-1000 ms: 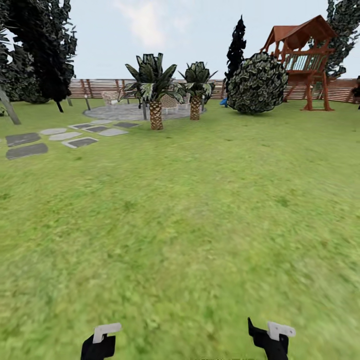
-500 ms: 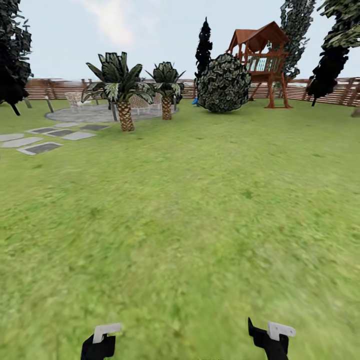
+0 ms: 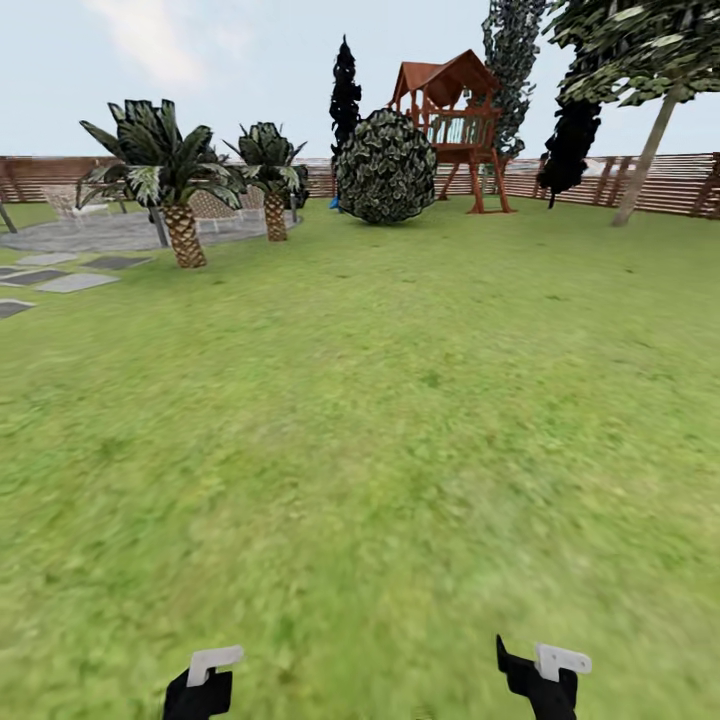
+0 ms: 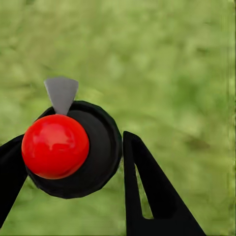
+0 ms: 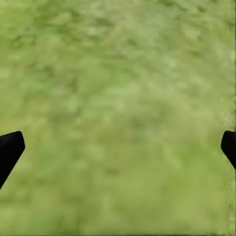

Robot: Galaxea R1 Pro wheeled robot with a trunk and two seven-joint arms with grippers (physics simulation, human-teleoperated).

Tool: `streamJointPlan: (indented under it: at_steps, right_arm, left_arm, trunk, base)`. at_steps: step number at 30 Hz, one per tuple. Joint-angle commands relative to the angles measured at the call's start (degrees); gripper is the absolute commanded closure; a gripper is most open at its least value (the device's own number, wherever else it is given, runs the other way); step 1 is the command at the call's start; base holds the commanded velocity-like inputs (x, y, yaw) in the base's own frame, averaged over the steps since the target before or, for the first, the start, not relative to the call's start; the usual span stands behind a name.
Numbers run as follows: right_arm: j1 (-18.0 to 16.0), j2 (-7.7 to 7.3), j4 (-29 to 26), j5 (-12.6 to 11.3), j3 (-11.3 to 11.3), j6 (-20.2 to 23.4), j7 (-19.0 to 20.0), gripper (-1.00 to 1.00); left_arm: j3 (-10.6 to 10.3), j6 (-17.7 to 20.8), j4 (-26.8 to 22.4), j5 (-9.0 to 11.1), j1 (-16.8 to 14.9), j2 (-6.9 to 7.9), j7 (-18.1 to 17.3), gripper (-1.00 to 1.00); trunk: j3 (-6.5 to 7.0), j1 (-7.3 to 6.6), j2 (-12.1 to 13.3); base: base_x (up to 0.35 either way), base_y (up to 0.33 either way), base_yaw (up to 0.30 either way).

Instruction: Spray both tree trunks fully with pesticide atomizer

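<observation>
Head view: wide green lawn [image 3: 380, 420] of the garden, ringed at the far edge by a reddish-brown slat fence [image 3: 620, 180]. Far right, one tall tree with a bare, pale, leaning tree trunk [image 3: 645, 160] and dark ragged foliage above; it stands near the fence. Far left, two short palms: the nearer palm [image 3: 165, 185] and a second palm [image 3: 270, 175] behind it, both with scaly orange-brown trunks. Grey stepping stones [image 3: 75, 282] lie on the grass left of the palms, with a grey paved patch [image 3: 100, 232] behind. Centre background: a round dark bush [image 3: 385, 167], and just behind it a red-brown wooden play tower [image 3: 450, 125] with a pitched roof.

Both arms sit low at the bottom edge of the head view, well apart, over bare grass.

Left gripper [image 4: 73, 162]: closed around the pesticide atomizer [image 4: 73, 150]. In the left wrist view the atomizer appears as a dark round body topped by a glossy red ball, with a small grey wedge-shaped nozzle at its rim; a black finger [image 4: 147, 191] stands on either side of it. Contents of the atomizer not visible. In the head view the left gripper [image 3: 203, 685] shows as a black body with a pale piece on top.

Right gripper [image 5: 118, 147]: wide open, holding nothing; its two black fingertips sit at opposite edges of the right wrist view with only grass between them.
</observation>
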Motion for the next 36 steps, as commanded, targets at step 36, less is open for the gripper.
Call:
streamJointPlan:
  at_steps: [36]
  right_arm:
    - [0.01, 0.03, 0.0, 0.09, 0.08, 0.0, 0.07, -1.0]
  left_arm:
    - [0.09, 0.0, -0.01, -0.1, 0.0, 0.2, 0.01, 1.0]
  trunk:
    - [0.0, 0.0, 0.0]
  base:
    - [0.054, -0.272, -0.3]
